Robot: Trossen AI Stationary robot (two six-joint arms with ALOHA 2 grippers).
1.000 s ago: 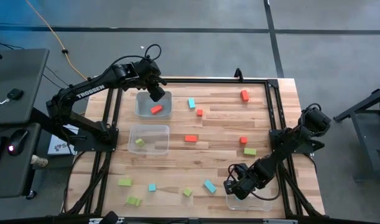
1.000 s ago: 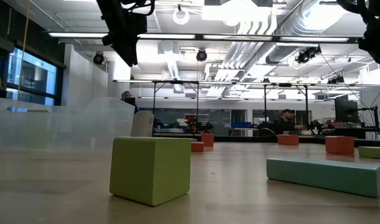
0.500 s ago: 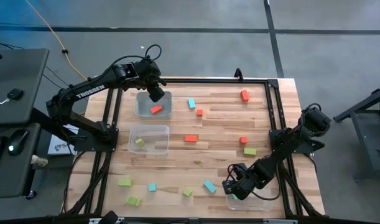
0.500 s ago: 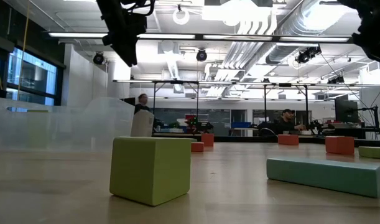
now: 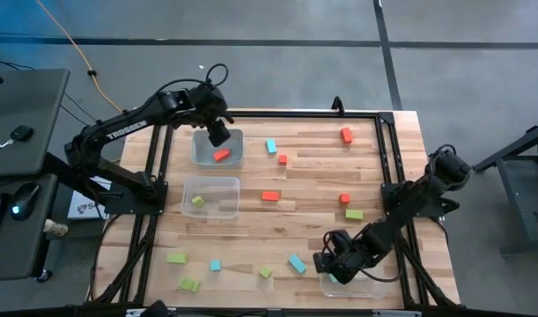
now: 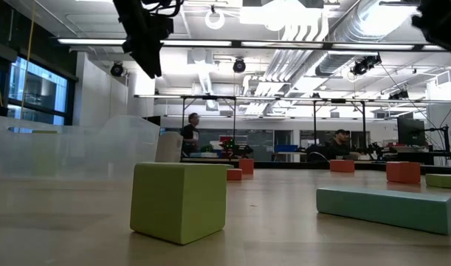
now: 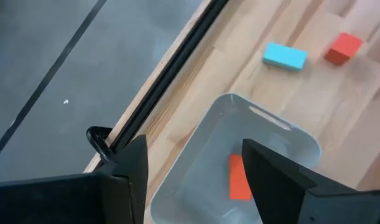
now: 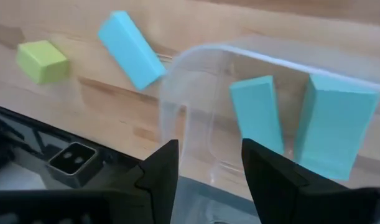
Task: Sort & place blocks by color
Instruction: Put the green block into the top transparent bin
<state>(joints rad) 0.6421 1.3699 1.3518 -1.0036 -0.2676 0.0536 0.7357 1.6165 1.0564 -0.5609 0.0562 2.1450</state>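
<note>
While the left gripper (image 5: 218, 136) hangs over the far-left grey tub (image 5: 236, 159), its fingers stand spread with nothing between them, as the left wrist view shows (image 7: 193, 180). A red bar (image 7: 239, 177) lies on that tub's floor, directly below the gap. Just outside the tub, on the wooden table (image 5: 313, 211), a teal block (image 7: 285, 56) and a small red cube (image 7: 343, 48) sit close together.

The right gripper (image 5: 326, 262) hovers at the near-right tub (image 5: 374, 283), over its rim; its fingers (image 8: 158, 174) are parted and empty. Two teal blocks stand inside that tub, one slim (image 8: 257, 115) and one broader (image 8: 334, 124). A teal bar (image 8: 130, 50) lies on the table just beside the tub's outer wall, with a lime cube (image 8: 43, 61) a little farther off.

A middle tub (image 5: 224, 210) on the left holds one lime block (image 5: 198, 202). Other blocks are scattered over the table: red ones (image 5: 346, 135) toward the far side and centre, lime and teal ones along the near edge. From table height, a lime cube (image 6: 179, 201) and a teal bar (image 6: 386, 208) fill the foreground. A person (image 6: 189, 134) stands in the room behind.
</note>
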